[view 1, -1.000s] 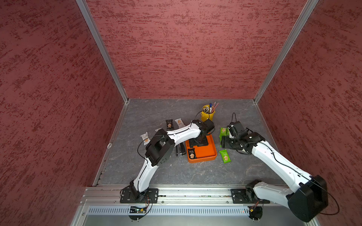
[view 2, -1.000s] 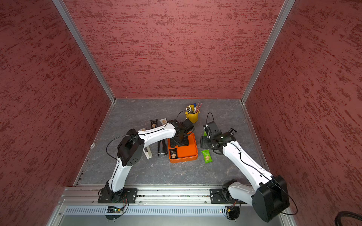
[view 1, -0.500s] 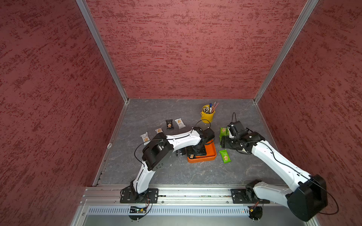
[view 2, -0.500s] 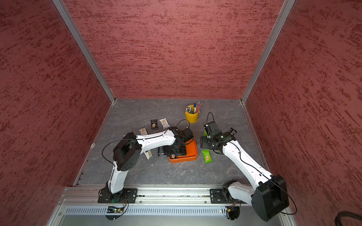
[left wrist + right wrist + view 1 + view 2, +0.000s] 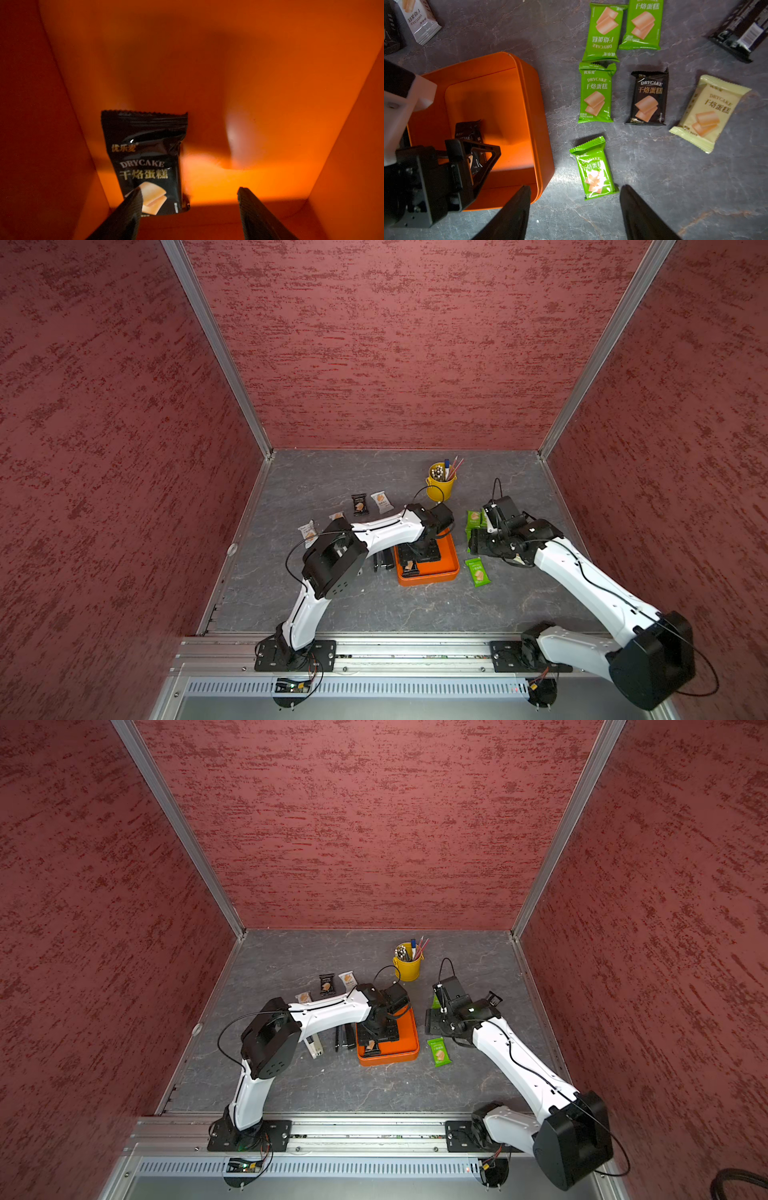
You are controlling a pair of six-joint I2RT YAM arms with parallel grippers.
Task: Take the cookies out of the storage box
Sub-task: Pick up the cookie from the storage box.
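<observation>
Hovering low inside the shallow bright-orange plastic storage box (image 5: 31, 124), my left gripper (image 5: 189, 191) has its jaws spread, one fingertip overlapping a corner of the black sealed cookie packet (image 5: 145, 158), the one packet visible in the box. My right gripper (image 5: 574, 188), jaws also spread, hangs over the grey stone-patterned table (image 5: 695, 187) beside a glossy green cookie packet (image 5: 593, 168). Farther out lie three more green packets (image 5: 596, 93), a black packet (image 5: 648, 97) and a cream packet (image 5: 710, 112); the yellow bucket (image 5: 440, 487) holds pens (image 5: 451, 466).

"DRYCAKE" + 干烙蛋糕 on cookie pkts (image 5: 596, 93)
</observation>
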